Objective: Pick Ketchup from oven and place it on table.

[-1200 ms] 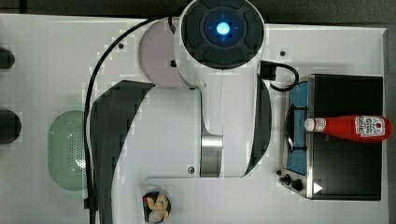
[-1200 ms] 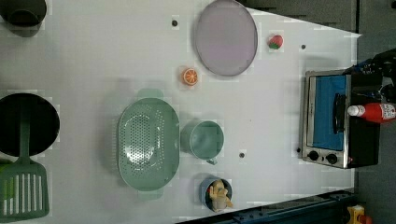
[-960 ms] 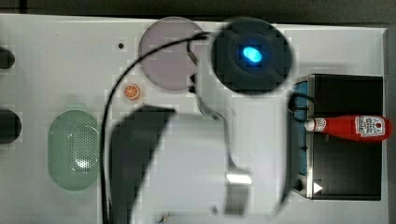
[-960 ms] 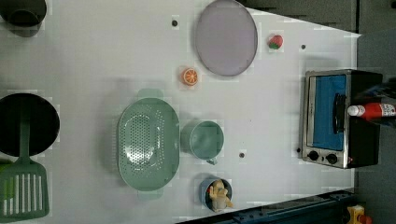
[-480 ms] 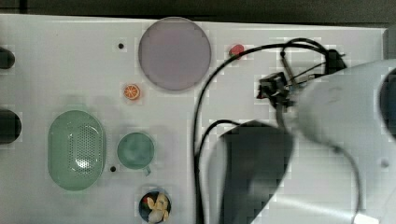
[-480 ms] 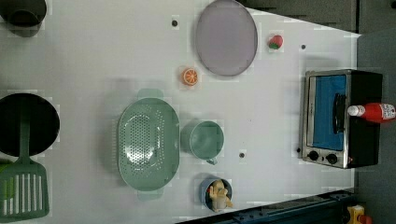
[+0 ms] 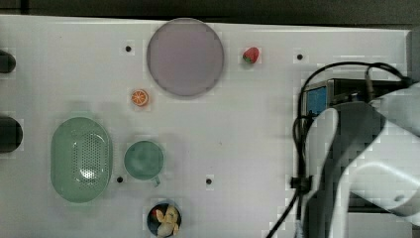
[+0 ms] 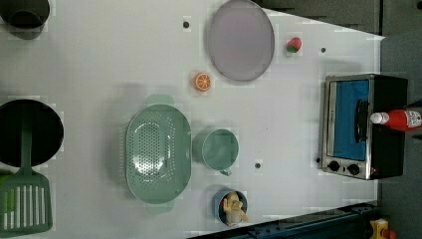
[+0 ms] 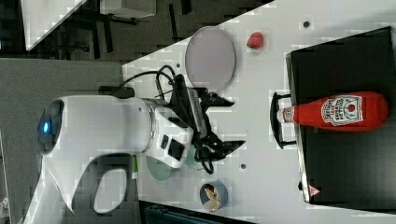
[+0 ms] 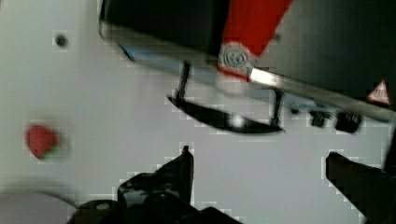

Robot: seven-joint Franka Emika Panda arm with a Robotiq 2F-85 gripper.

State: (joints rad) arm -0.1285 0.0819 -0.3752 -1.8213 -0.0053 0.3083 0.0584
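Ketchup [image 9: 336,111], red plastic squeeze bottle, white-capped, lying atop boxy black toaster oven [image 9: 345,154]. Probably light, slick, slightly squashy; best pinched across mid-body. End effector [image 9: 231,122] spread wide, empty, nearby over white table [image 9: 261,70].

The white table [image 8: 99,64] has a few small dark holes in its surface. A round grey-lilac plate [image 8: 241,40] lies near its far edge in the left view, with a strawberry [image 8: 293,45] just beside it toward the oven end and an orange slice [image 8: 202,81] near it on the other side. The toaster oven [image 8: 366,127] stands at the table's right edge in the left view. A green colander [image 8: 158,153] and a green cup [image 8: 219,149] sit side by side mid-table. A small blue bowl [image 8: 232,206] sits near the near edge. A black pan [image 8: 30,132] and a green slotted spatula [image 8: 25,201] lie at the opposite end.
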